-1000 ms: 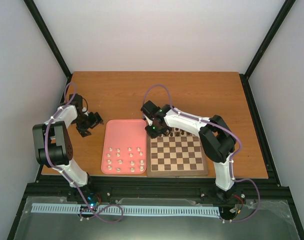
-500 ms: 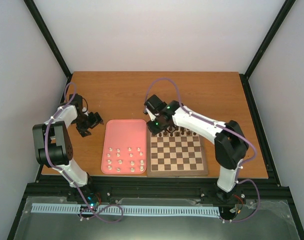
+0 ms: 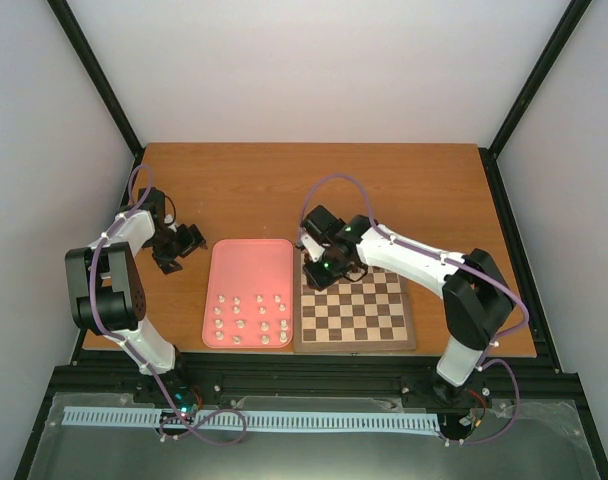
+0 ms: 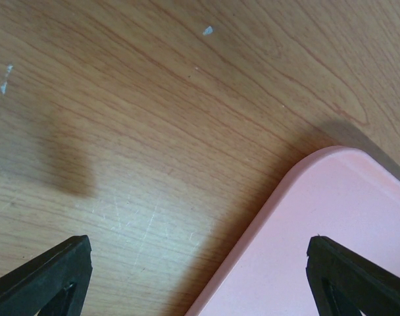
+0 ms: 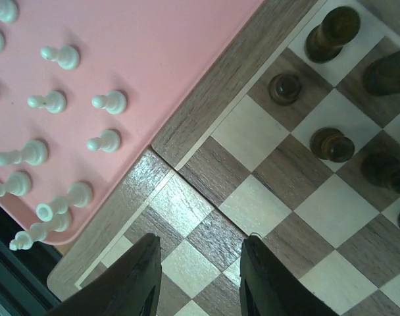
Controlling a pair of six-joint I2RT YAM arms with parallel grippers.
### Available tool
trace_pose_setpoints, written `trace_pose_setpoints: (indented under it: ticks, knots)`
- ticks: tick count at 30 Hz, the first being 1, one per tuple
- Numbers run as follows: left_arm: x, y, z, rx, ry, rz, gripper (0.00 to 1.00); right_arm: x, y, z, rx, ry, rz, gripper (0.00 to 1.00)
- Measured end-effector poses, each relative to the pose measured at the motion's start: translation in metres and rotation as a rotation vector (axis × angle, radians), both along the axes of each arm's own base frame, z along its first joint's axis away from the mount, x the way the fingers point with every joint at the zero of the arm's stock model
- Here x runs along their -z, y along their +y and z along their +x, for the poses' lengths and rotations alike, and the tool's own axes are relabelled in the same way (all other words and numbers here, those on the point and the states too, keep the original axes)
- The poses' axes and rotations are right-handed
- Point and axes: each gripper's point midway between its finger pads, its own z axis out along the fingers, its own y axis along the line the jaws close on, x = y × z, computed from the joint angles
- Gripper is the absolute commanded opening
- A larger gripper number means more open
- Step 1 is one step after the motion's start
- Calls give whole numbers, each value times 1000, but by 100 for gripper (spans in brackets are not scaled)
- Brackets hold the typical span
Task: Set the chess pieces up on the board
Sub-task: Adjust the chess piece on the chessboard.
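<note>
The board [image 3: 356,312] lies right of centre, and its corner fills the right wrist view [image 5: 206,79]. Dark brown chess pieces [image 5: 285,87] stand on the board's squares at the upper right of that view. Cream-white chess pieces [image 5: 108,102] stand on the pink tray [image 5: 154,39], grouped at its near end [image 3: 249,318]. My right gripper [image 3: 324,265] hangs over the board's far-left corner. It is open [image 5: 200,260], with only bare squares between its fingers [image 5: 137,280]. My left gripper [image 3: 179,245] hovers open [image 4: 197,253] over the table by the tray's far-left corner.
The pink tray [image 3: 249,270] lies against the board's left side, and its rounded corner [image 4: 338,217] shows in the left wrist view. The wooden table [image 3: 244,190] stretches behind both. Black frame rails run along the table's sides.
My right gripper has opened and shifted a little to the right and nearer over the board's far-left corner. The left arm has not moved.
</note>
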Motion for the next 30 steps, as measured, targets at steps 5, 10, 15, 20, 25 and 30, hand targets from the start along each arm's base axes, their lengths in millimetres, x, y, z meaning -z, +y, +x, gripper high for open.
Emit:
trace_pose_setpoints:
  ticks: [5,10,15,20,25,30]
  knots:
    - [0,0,0,0,0,1,100,14,1,0,4,24,-18,36]
    - [0,1,0,0,1,4,100,33,-2,5,20,30,-69,38]
    - [1,1,0,0,2,6,100,43,-7,13,42,5,-114,43]
    - [4,1,-1,-1,14,6,100,44,-9,18,49,-22,-127,43]
    - [8,1,-2,-1,29,6,100,49,-6,24,48,-30,-135,44]
    - [8,2,-1,-1,34,8,100,53,-3,28,46,-37,-140,44]
